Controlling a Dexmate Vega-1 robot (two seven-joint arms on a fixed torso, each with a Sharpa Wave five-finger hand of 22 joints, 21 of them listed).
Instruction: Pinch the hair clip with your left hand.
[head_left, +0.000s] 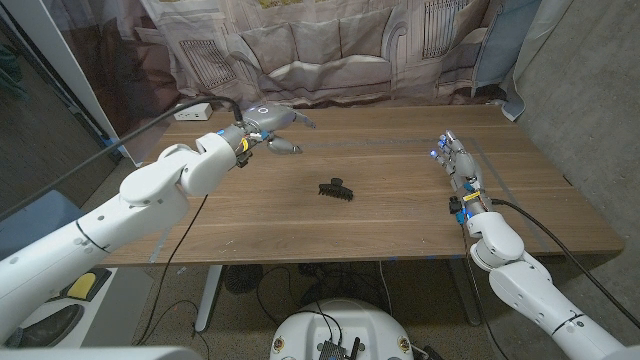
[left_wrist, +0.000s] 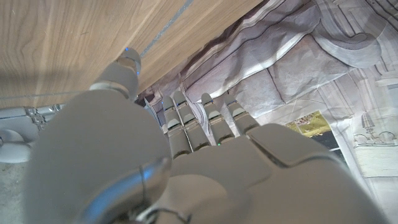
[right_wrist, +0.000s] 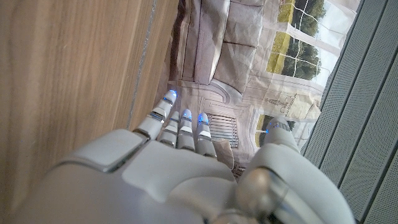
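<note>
The left hand (head_left: 268, 120) hung above the far part of the bench (head_left: 400, 215), left of centre, its fingers (head_left: 290, 147) spread apart and holding nothing. It stood well apart from the hair clip (head_left: 336, 189), which lay on bare wood near the middle of the bench, nearer the robot and to the right of that hand. The likely trouble, in my judgement, was the approach: the clip was small and low, so fingers coming down off-centre could nudge it across the smooth wood instead of closing on it, or catch only one edge and let it slip or tip away. Coming down too hard could press the fingertips into the bench.

The clip looked black, a claw type with short prongs showing along one side, lying on its side; finer detail was too small to tell.

Farther right, the right hand (head_left: 456, 160) waited near the bench's right edge, fingers straight and close together, gripping nothing, well clear of the clip.
</note>
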